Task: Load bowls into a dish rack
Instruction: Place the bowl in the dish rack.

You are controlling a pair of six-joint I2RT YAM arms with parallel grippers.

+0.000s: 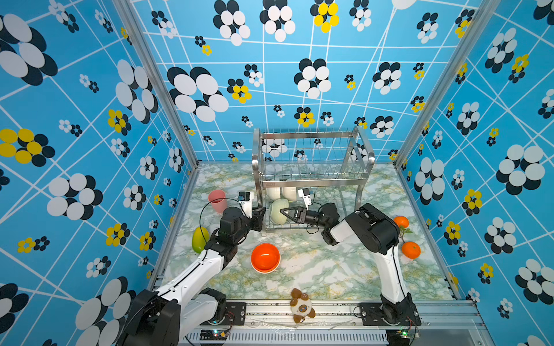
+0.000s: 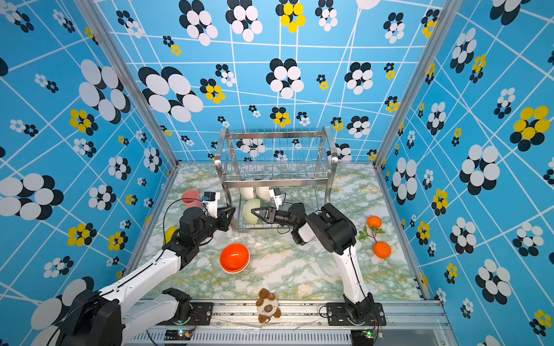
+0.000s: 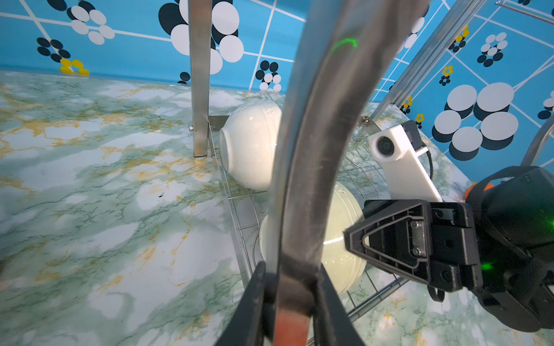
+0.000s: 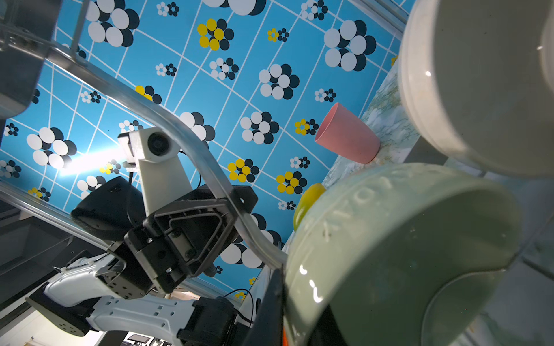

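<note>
Our left arm [image 1: 195,275] stretches forward, its left gripper [image 1: 260,216] clenched on the dish rack [image 1: 314,180] side frame. Just past it, the sage green bowl [image 1: 274,214] stands on edge in the lower tier, rim pinched by our right gripper [image 1: 284,211], right arm [image 1: 386,263] upright, forearm level.

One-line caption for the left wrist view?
Left gripper clamps steel wire dish rack by its curved frame; cream-white bowl and sage-green bowl inside.
</note>
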